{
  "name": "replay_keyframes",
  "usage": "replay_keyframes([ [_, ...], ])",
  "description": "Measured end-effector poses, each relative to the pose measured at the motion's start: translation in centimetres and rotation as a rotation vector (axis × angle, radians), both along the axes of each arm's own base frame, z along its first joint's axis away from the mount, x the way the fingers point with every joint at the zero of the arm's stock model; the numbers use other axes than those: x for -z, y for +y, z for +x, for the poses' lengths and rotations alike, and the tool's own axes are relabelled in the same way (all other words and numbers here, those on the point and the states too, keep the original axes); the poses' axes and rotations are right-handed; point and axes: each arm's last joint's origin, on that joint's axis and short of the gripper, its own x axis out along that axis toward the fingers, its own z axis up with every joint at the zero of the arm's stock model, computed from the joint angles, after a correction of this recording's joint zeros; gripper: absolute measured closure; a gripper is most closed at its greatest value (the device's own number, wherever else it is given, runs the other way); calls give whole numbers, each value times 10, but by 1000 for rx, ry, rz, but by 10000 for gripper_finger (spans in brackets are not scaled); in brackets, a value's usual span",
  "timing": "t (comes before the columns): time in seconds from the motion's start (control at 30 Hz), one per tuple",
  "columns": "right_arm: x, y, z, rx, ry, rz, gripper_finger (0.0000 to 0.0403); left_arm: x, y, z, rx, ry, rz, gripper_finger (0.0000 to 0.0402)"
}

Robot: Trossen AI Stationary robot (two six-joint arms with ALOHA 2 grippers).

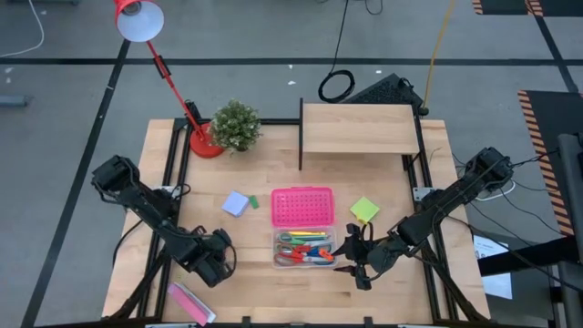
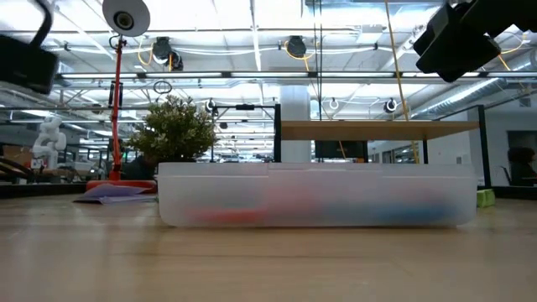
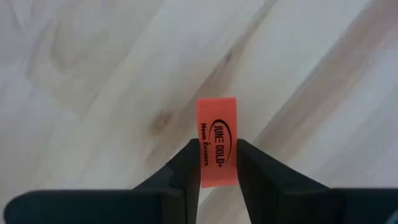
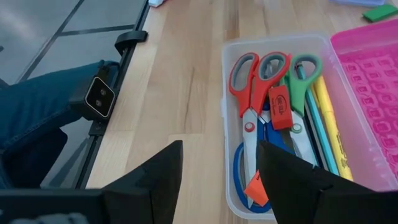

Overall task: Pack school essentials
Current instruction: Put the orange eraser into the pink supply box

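**A:** What words can we read?

**B:** On the little orange eraser (image 3: 217,142) we read "JUNE GOLD" inside an oval, with "Neon Erasers" beside it. The left gripper (image 3: 217,163) has its two fingers squeezed tight on that eraser, low over the bare wooden table (image 1: 246,273), near the front left.

**A:** What else do we see around?

**B:** A flat pink packet (image 1: 191,302) lies at the front edge, close to the left gripper. A pink lid with holes (image 1: 302,207) sits behind the clear box (image 4: 231,74). We also see a red lamp (image 1: 138,20), a small green plant (image 1: 236,125) and a wooden shelf (image 1: 358,128) at the back. In the low view the box wall blurs everything inside it.

**A:** And the school things?

**B:** Red scissors (image 4: 246,87), green scissors (image 4: 303,67), blue scissors (image 4: 239,168) and pencils (image 4: 328,112) lie in the box. A lime note pad (image 1: 364,210) and a pale-blue note pad (image 1: 236,203) lie on the table.

**A:** The other arm?

**B:** The right gripper (image 4: 217,165) hangs just right of the box, fingers spread apart, holding nothing.
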Motion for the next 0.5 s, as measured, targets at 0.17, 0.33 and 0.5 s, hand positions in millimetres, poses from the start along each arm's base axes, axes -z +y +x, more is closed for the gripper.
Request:
replay_keyframes([
  [0.17, 1, 2, -3, 3, 16, 8, 204, -22, 7, 18, 58, -142, 40, 305],
  [0.33, 1, 5, -5, 2, 20, 26, 204, -49, 7, 47, 186, -355, 96, 305],
  [0.5, 2, 8, -8, 8, 32, 45, 204, -71, 9, 77, 295, -565, 114, 305],
])
